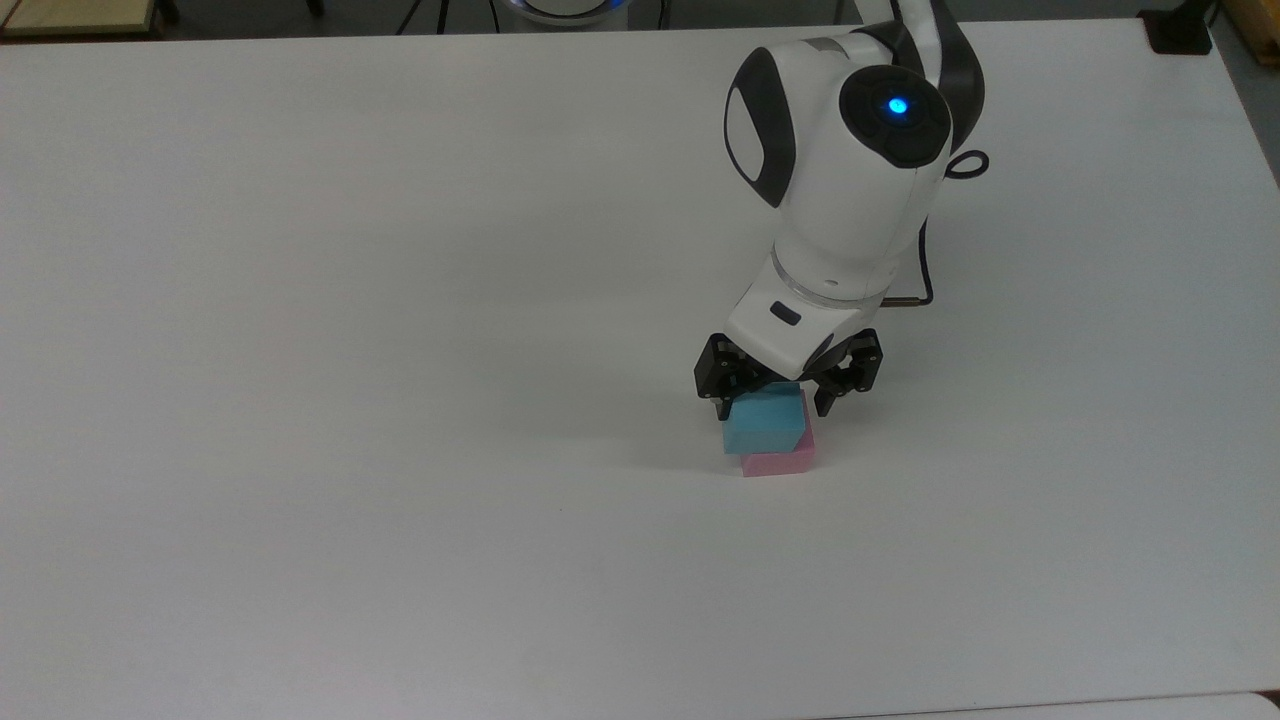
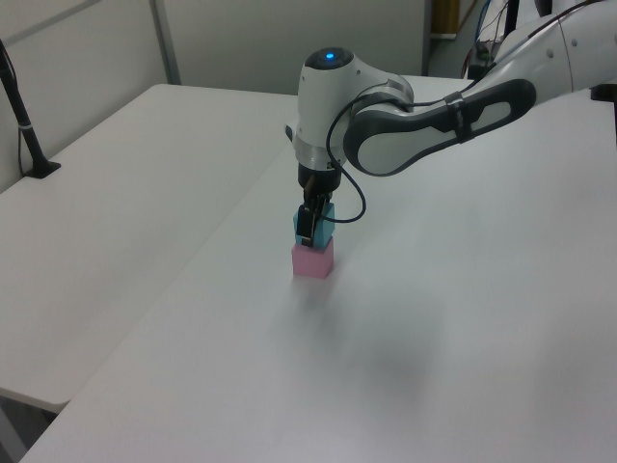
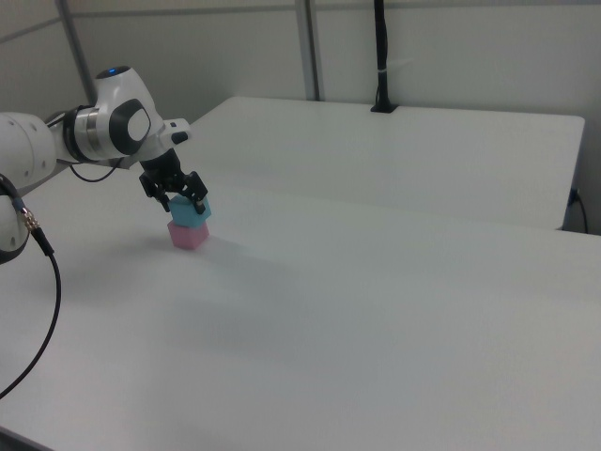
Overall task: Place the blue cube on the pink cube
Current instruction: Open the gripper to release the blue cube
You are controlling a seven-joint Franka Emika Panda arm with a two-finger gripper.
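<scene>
My gripper (image 1: 775, 408) has spread fingers flanking the blue cube (image 1: 766, 425), resting atop the pink cube (image 1: 780, 462) (light, rigid, easily nudged, I judge); side faces suit gripping.

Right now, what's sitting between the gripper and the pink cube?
The blue cube. In the top view it rests on the pink cube, with the opened gripper straddling its upper part. The left view shows the same stack.

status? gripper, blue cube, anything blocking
Gripper open, fingers either side of the blue cube. Blue cube sitting on the pink cube, slightly off-square. Table around the stack clear, nothing in the way.
</scene>
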